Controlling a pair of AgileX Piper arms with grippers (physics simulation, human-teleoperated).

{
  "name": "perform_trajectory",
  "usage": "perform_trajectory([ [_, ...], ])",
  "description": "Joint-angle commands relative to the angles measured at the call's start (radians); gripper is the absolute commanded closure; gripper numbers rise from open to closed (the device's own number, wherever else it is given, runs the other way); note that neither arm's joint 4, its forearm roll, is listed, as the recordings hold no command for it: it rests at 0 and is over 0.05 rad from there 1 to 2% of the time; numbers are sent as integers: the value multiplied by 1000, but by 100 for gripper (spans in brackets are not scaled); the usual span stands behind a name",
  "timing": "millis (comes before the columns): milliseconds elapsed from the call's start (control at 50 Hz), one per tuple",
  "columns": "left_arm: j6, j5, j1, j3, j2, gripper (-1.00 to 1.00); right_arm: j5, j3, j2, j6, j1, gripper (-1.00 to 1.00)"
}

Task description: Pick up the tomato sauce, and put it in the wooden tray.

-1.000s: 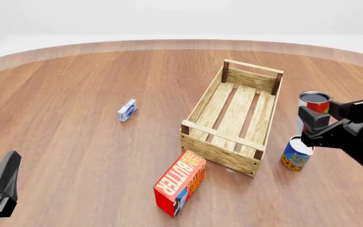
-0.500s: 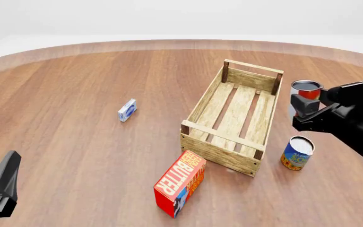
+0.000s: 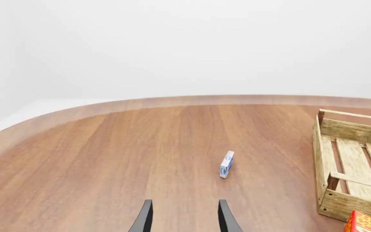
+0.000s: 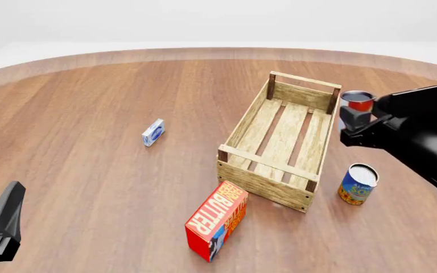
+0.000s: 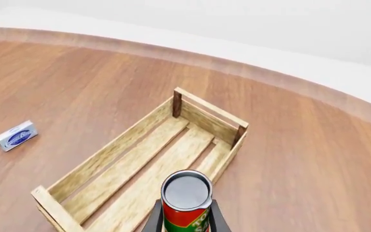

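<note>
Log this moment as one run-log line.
phase: carry | right hand: shut on tomato sauce, lifted beside wooden tray far end | left hand: open, idle | tray: nothing inside yet

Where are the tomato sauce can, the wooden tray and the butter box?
tomato sauce (image 5: 186, 192): right wrist view, its silver top.
wooden tray (image 4: 266, 183): front view, near end wall.
butter box (image 4: 224, 213): front view, the red lettered face.

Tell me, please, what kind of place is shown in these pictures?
Most likely a simulated tabletop test scene, not a real room: a bare round wooden table against blank white surroundings, with groceries scattered on it, such as a butter box and a blue-and-yellow can, beside a wooden tray.
</note>
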State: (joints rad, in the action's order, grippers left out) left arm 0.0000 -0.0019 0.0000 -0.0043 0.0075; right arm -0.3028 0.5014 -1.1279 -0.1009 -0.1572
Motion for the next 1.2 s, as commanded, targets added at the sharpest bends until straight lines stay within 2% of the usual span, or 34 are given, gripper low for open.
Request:
perform_trajectory([
  [20, 0, 0, 0, 0, 0, -100, -32, 27, -51, 19, -3, 100],
  [660, 0, 0, 0, 0, 0, -100, -161, 87, -238, 37, -30, 100],
  [1200, 0, 0, 0, 0, 0, -100, -224, 152, -369, 53, -52, 100],
])
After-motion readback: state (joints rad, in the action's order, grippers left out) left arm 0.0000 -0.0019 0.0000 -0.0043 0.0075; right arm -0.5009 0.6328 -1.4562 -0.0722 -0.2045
